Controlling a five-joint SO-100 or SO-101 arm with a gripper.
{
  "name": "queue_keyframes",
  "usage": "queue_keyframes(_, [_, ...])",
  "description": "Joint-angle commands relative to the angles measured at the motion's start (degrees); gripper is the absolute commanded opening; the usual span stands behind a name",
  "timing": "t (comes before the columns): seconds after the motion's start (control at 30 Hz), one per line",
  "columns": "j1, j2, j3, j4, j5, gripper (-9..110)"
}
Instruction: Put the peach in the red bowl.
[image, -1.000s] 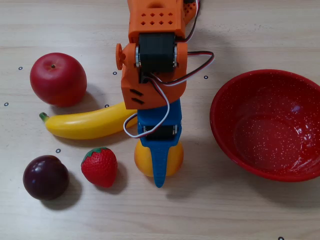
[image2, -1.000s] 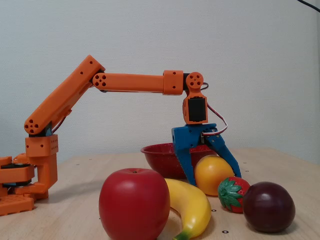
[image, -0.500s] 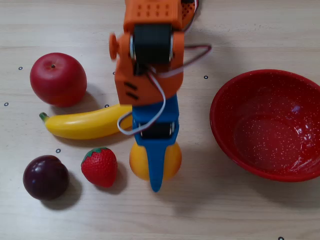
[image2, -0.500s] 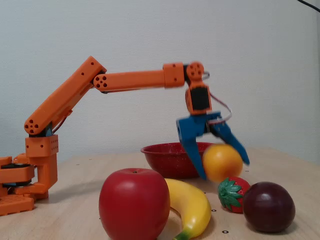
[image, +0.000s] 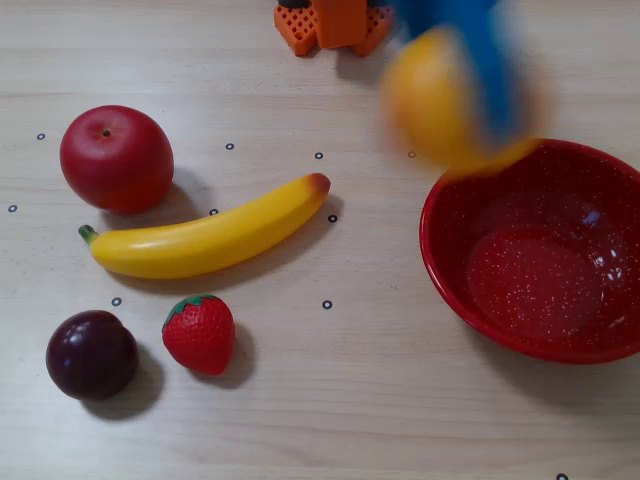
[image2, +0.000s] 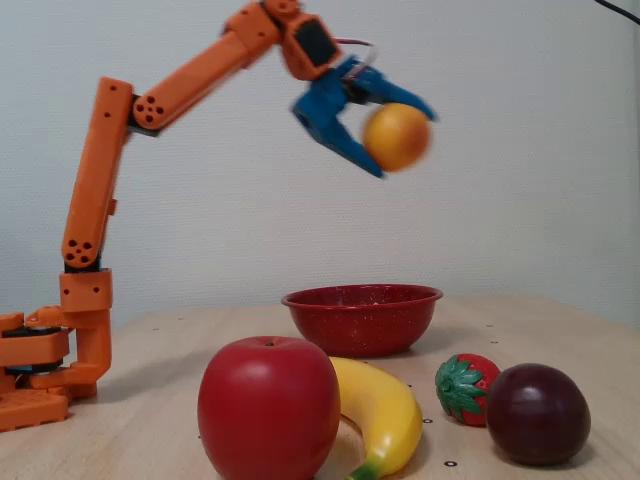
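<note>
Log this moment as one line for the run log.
phase: carry | gripper: shut on peach, high above table | red bowl: empty | peach not yet in bowl

red bowl (image: 500, 320) open above, banana (image: 205, 238) well apart

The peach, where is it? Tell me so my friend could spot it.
Find the orange arm and follow it up to its blue pincer. The peach is the yellow-orange ball held there, in the air above the red bowl; all other fruit lies on the table.
</note>
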Motion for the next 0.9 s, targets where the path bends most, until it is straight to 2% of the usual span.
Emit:
queue_keyframes(0.0, [7.38, 8.70, 0.53, 0.70, -3.16, 0])
queue_keyframes(0.13, [16.17, 8.44, 2.81, 1.14, -5.27, 0])
queue_keyframes(0.27, [19.34, 2.55, 3.69, 1.05, -7.12, 0])
queue_keyframes(0.53, [15.82, -13.10, 3.96, -0.88, -5.10, 0])
queue_keyframes(0.87, [11.07, -21.88, 2.37, -2.29, -3.69, 0])
